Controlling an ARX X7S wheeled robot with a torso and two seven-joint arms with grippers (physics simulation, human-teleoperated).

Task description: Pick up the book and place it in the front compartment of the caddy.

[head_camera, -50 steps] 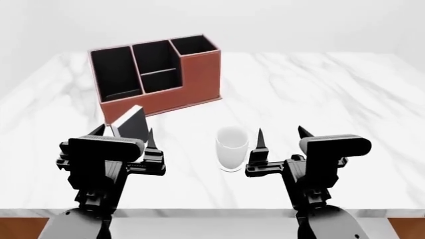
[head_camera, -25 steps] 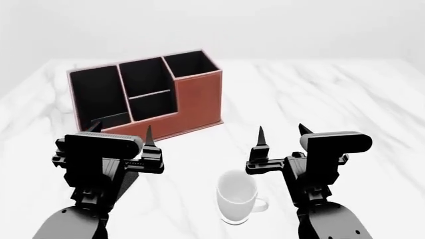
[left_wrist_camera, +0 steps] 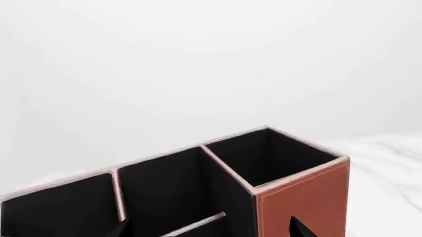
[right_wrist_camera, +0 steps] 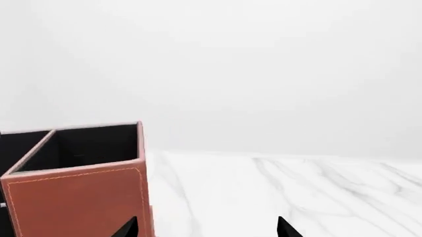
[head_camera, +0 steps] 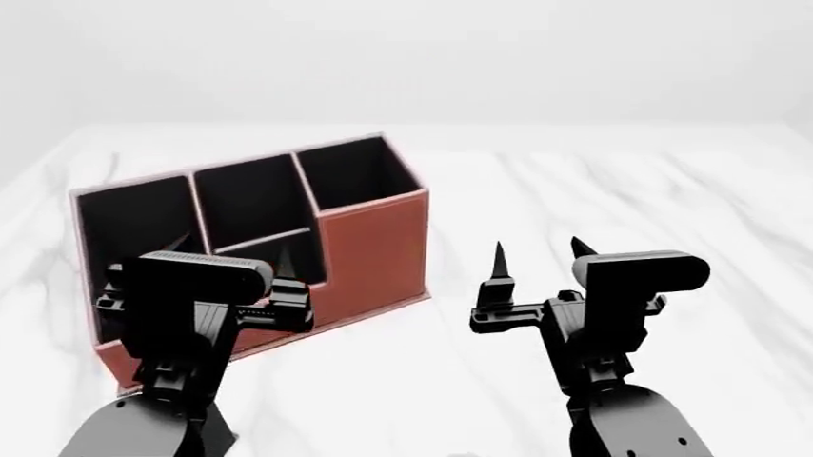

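Observation:
The reddish-brown caddy [head_camera: 375, 248] with black lining stands at the left of the white marble table. Its small front compartment [head_camera: 305, 259] is partly hidden behind my left gripper. The caddy also shows in the left wrist view [left_wrist_camera: 303, 197] and the right wrist view [right_wrist_camera: 72, 197]. The book shows partly at the bottom left of the head view, behind my left gripper. My left gripper [head_camera: 235, 249] is open and empty, raised in front of the caddy's pockets; only its tips show in the left wrist view [left_wrist_camera: 209, 229]. My right gripper [head_camera: 538, 249] is open and empty, to the right of the caddy, and its tips also show in the right wrist view [right_wrist_camera: 207, 228].
The marble table [head_camera: 610, 190] stretches to the right and behind the caddy. A plain pale wall lies beyond the table. The white mug barely shows above the bottom edge of the head view.
The head view has shifted: the caddy has come nearer and lower at the left. The mug has almost slid out of view, and the book still shows partly. Both grippers keep the same open pose.

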